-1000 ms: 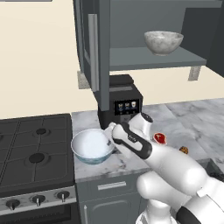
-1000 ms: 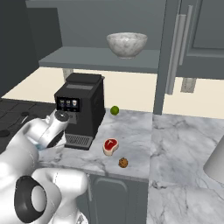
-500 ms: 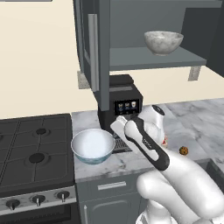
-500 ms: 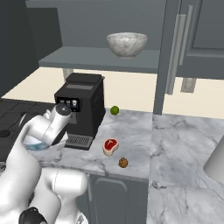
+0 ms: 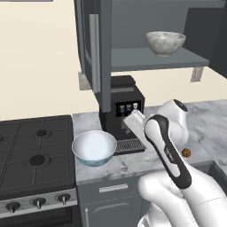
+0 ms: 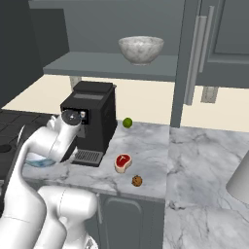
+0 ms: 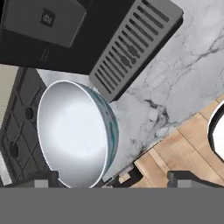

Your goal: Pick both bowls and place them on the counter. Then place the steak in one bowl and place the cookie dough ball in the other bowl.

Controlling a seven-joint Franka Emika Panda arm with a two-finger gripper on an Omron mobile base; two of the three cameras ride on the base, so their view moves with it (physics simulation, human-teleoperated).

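The wide white bowl with the blue pattern [image 5: 94,148] stands on the marble counter [image 5: 133,162], between the stove and the coffee machine. In the hand view this bowl [image 7: 74,131] lies just ahead of my gripper [image 7: 113,178]. The dark fingertips [image 7: 41,180] stand wide apart with nothing between them, so the gripper is open. The grey marbled bowl [image 5: 165,42] sits on the open cabinet shelf, also seen as bowl [image 6: 141,48]. The steak [image 6: 123,162] and the cookie dough ball [image 6: 137,181] lie on the counter [image 6: 194,160] right of the coffee machine.
A black coffee machine [image 5: 122,99] with a slotted drip tray [image 7: 135,43] stands behind my hand. The black gas stove [image 5: 35,155] borders the bowl on the left. A green lime [image 6: 127,122] lies by the wall. An open cabinet door [image 5: 95,48] hangs above.
The gripper has opened and let go of the patterned bowl, which stays on the counter. My hand has lifted up and to the right, away from the bowl's rim.
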